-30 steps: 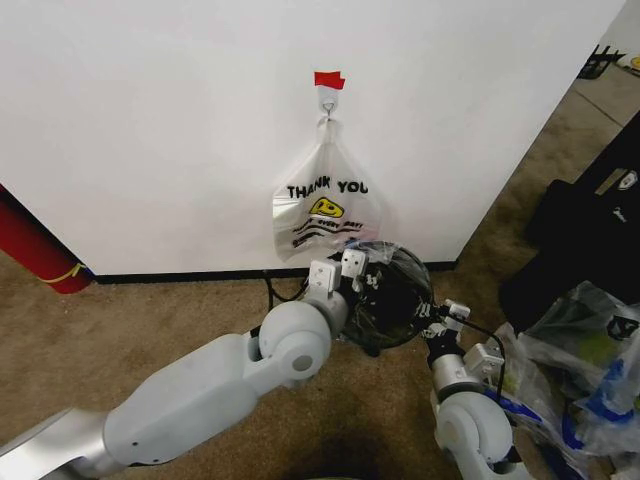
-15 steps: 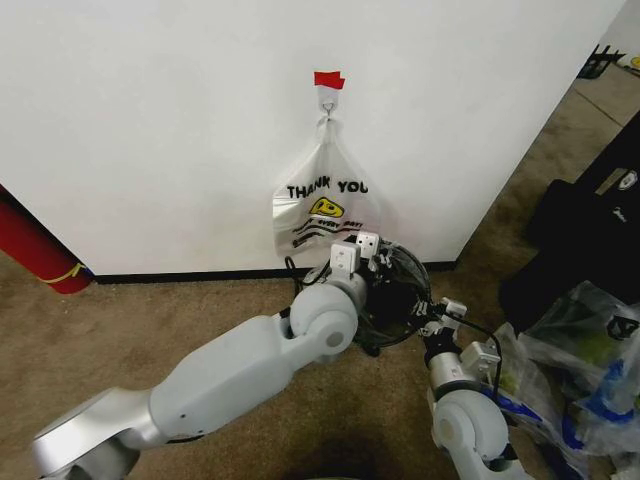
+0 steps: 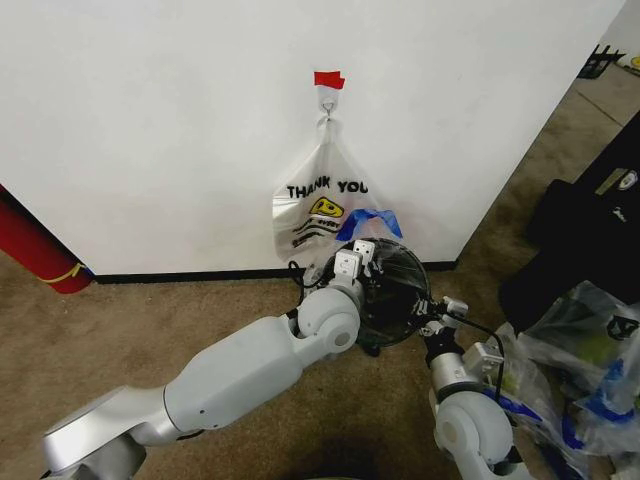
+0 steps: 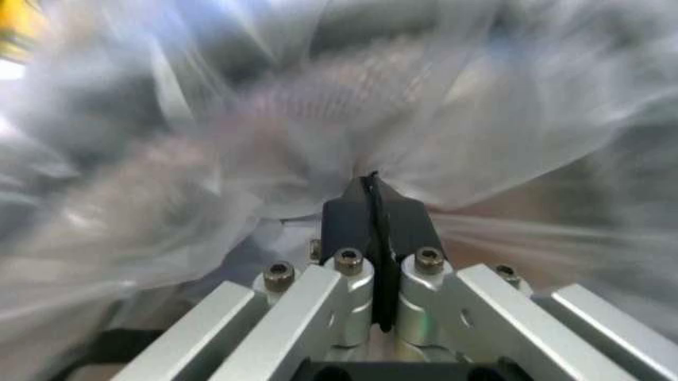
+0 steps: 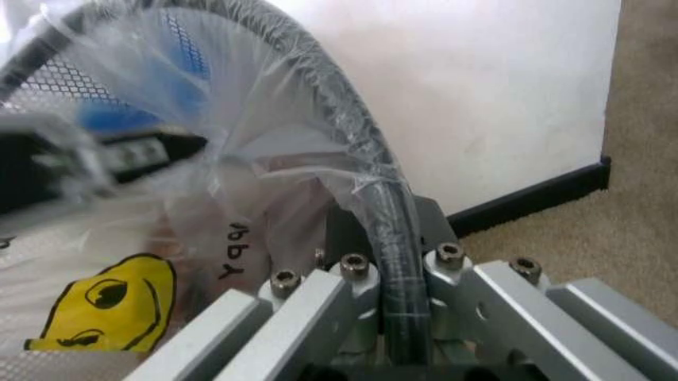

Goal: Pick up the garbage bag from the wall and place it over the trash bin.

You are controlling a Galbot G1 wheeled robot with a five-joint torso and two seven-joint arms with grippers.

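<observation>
The left gripper [image 3: 364, 252] reaches over the trash bin [image 3: 412, 300] below the wall [image 3: 150, 120], fingers pinched shut on the garbage bag [image 5: 159, 230] draped inside; that film looks feather-light, limp and slippery, best taken by a bunched fold; the right gripper [image 5: 394, 262] clamps rim and plastic together.

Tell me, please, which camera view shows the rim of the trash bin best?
The right wrist view: the trash bin rim runs close up between the right pincer jaws, under the garbage bag. The head view shows the whole bin small. The left wrist view shows plastic film.
</observation>
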